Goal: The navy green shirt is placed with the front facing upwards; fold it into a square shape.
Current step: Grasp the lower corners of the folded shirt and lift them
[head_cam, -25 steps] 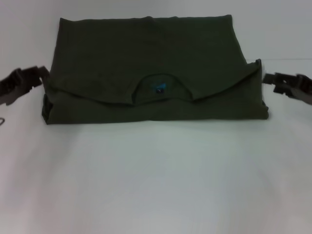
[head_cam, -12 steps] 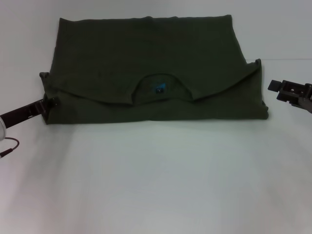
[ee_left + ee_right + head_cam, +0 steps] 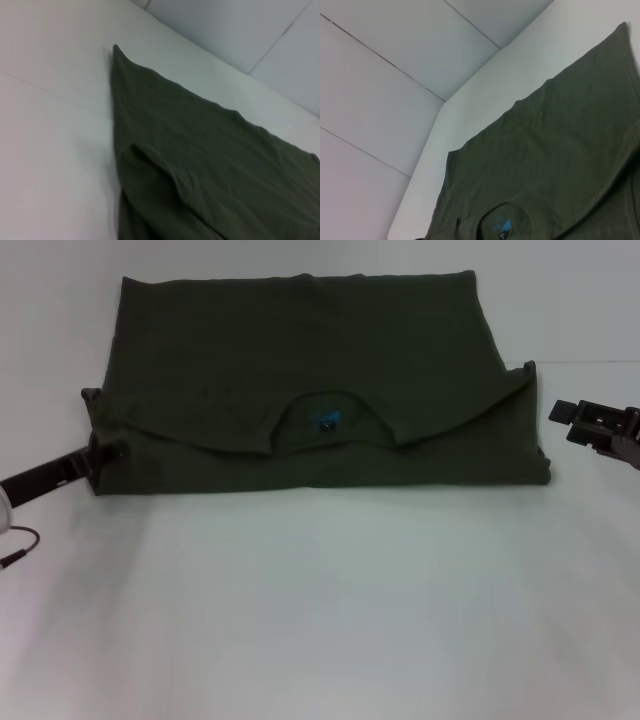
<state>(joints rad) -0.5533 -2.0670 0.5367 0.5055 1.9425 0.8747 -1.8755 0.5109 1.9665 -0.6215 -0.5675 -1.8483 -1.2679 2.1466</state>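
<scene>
Two claws flank the navy green shirt, which lies folded on the white table as a wide dark block in the far half of the head view. The shirt's upper part is turned down over its lower part, so the round collar sits near the front edge with a small blue label showing inside it. The folded-over layer ends in a curved edge that rises to a raised corner at each side, and a straight fold runs along the front, nearest the robot.

The left claw is low at the shirt's left front corner, its dark tip touching the cloth there; whether its fingers are open, closed or gripping the fabric I cannot tell. A thin cable trails on the table below that arm.

The right claw hangs just beside the shirt's right edge, apart from the cloth, near the raised right corner; whether it is open or closed I cannot tell either.

The left wrist view looks along the shirt's edge from close by, with a small raised fold of cloth in the foreground. The right wrist view shows the shirt spread toward the wall, collar and label nearest the camera.
</scene>
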